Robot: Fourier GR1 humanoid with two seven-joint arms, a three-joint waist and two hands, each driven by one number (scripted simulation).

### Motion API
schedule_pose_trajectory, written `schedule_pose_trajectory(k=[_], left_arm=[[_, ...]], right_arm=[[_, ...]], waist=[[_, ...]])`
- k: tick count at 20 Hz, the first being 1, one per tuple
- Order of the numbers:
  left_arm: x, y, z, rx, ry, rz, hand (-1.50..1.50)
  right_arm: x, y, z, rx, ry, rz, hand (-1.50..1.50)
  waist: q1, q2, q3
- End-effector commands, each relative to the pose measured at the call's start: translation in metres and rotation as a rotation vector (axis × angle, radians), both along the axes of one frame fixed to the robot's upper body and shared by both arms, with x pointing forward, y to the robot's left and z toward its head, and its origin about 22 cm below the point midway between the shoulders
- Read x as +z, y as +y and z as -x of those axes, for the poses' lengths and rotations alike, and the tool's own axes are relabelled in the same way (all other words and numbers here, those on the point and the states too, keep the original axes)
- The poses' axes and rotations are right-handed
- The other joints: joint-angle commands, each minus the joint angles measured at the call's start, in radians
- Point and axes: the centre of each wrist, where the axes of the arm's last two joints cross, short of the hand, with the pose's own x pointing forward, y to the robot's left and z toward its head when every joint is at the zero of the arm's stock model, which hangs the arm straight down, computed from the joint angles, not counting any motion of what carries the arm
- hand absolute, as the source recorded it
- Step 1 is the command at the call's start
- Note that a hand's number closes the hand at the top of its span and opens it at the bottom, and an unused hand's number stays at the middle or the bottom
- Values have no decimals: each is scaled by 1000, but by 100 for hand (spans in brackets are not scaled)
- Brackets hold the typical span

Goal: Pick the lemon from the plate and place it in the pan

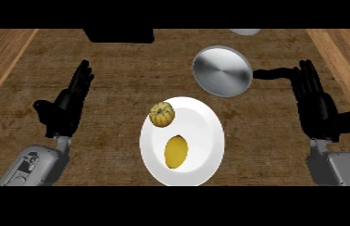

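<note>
We find lemon (176, 151) on plate (205, 128), firm, waxy, likely to roll; advise grasp across middle. Left hand (67, 104), right hand (315, 100) fingers straight, empty.

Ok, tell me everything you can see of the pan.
The pan is a round, shiny grey metal pan seen from above, with a black handle pointing toward the right hand. It holds nothing and sits flat on the brown counter, just beyond the white plate, apart from it. The handle's end lies close to the right hand; contact cannot be told.
</note>
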Motion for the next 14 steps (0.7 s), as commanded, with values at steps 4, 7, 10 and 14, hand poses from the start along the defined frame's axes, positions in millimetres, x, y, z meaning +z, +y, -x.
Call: schedule_pose_trajectory(k=[4, 7, 10, 14], left_arm=[[10, 2, -2, 30, -50, 2, 0], [17, 2, -4, 18, -39, 29, 0], [8, 26, 0, 70, -8, 14, 0], [5, 21, 0, 97, 9, 25, 0]], right_arm=[[-21, 84, 4, 404, 5, 105, 150], [-48, 128, 25, 520, 82, 294, 150], [-56, 115, 56, 222, -155, 444, -150], [-41, 89, 92, 119, -234, 601, -150]], waist=[[39, 34, 25], [38, 32, 24], [-15, 21, 23], [-41, 19, 22]])
